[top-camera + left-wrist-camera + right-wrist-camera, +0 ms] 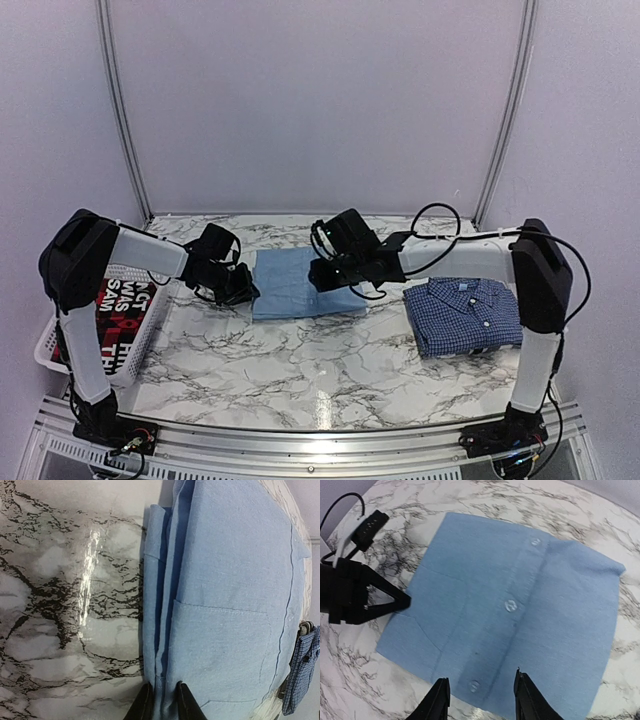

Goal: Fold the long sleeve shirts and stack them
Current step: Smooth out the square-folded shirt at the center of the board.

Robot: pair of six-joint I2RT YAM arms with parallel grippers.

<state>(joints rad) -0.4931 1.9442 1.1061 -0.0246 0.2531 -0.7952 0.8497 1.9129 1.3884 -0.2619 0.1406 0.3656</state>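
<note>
The light blue shirt lies folded in a flat square at mid table; it also shows in the left wrist view and the right wrist view. My left gripper is at its left edge, its jaws part open around the layered edge of the cloth. My right gripper hovers over the shirt's right part, jaws open and empty above the button placket. The dark blue checked shirt lies folded at the right, apart from both grippers.
A white basket at the left table edge holds a red-and-black garment with white letters. The marble table has a metal rail along its near edge. The left gripper's black fingers show in the right wrist view.
</note>
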